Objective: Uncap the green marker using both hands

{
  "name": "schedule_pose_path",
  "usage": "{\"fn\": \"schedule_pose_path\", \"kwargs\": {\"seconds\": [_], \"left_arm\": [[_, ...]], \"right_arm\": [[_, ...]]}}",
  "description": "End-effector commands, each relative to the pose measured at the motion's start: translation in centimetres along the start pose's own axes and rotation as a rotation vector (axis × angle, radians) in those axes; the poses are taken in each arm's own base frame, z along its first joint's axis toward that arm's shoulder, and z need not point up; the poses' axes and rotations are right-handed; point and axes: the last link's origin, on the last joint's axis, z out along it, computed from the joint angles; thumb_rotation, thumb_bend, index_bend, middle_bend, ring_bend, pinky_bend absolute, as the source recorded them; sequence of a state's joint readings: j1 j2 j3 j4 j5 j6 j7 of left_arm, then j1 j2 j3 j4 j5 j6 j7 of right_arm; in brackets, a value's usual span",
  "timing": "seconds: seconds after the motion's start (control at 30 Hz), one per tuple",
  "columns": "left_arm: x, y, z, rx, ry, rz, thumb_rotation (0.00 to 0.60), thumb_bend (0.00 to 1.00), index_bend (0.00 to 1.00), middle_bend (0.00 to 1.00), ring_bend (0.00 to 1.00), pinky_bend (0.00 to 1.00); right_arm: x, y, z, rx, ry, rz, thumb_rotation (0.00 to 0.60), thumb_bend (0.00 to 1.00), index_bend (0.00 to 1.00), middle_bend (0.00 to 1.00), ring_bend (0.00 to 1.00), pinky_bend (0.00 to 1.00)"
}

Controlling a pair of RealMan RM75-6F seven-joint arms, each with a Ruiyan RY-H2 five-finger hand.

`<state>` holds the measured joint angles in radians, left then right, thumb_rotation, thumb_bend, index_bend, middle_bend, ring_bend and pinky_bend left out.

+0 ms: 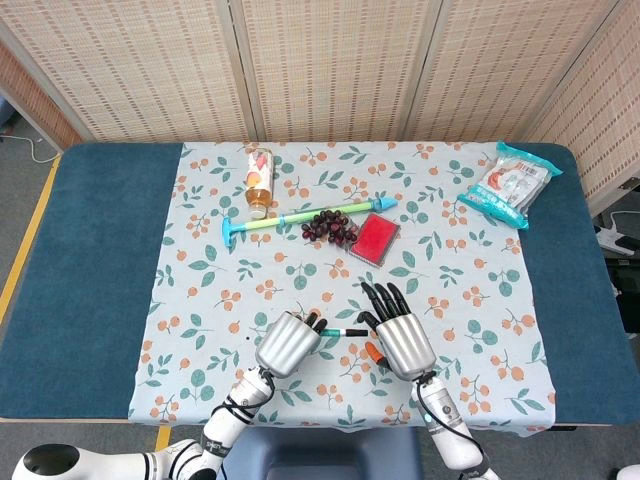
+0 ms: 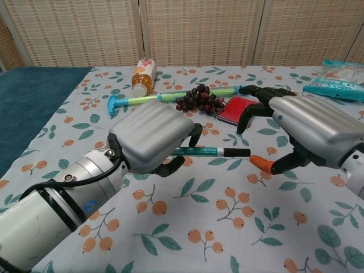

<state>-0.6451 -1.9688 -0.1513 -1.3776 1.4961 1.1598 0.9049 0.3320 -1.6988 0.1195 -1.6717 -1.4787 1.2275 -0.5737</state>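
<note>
Green marker (image 2: 202, 151) sits gripped in the left hand (image 2: 152, 142), raised off the desk (image 1: 90, 250), long axis level, black cap (image 2: 236, 152) pointing straight at the right hand (image 2: 310, 129). That hand hangs just beside the cap, fingers spread, holding nothing.

juice bottle (image 1: 258, 181), water squirter (image 1: 305, 215), grapes (image 1: 330, 226), red pad (image 1: 375, 238), snack bag (image 1: 512, 184)
</note>
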Motion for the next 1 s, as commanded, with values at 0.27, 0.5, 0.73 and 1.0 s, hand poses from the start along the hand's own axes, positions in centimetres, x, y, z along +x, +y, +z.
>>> {"fn": "schedule_pose_path", "kwargs": {"seconds": [0.27,0.5,0.73,1.0], "left_arm": [[0.2,0.7,-0.4,-0.029,0.015,-0.007,0.600,0.51,0.91,1.00,0.83,1.00],[0.1,0.7,-0.3,-0.028,0.015,-0.014,0.600,0.51,0.91,1.00,0.83,1.00],[0.1,0.6,-0.2,-0.027,0.024,-0.021,0.600,0.51,0.91,1.00,0.83,1.00],[-0.1,0.5,-0.2,-0.028,0.016,-0.020,0.600,0.51,0.91,1.00,0.83,1.00]], "right_arm": [[-0.8,-0.3,0.3,-0.001,0.008,0.011,0.600,0.21,0.44,0.01,0.00,0.00],[-1.3,-0.4,0.4,-0.001,-0.003,0.017,0.600,0.21,0.47,0.02,0.00,0.00],[-1.7,-0.4,0.5,-0.009,-0.019,0.022,0.600,0.21,0.49,0.02,0.00,0.00],[-1.8,-0.4,0.7,-0.011,-0.015,0.036,0.600,0.21,0.52,0.05,0.00,0.00]]}}
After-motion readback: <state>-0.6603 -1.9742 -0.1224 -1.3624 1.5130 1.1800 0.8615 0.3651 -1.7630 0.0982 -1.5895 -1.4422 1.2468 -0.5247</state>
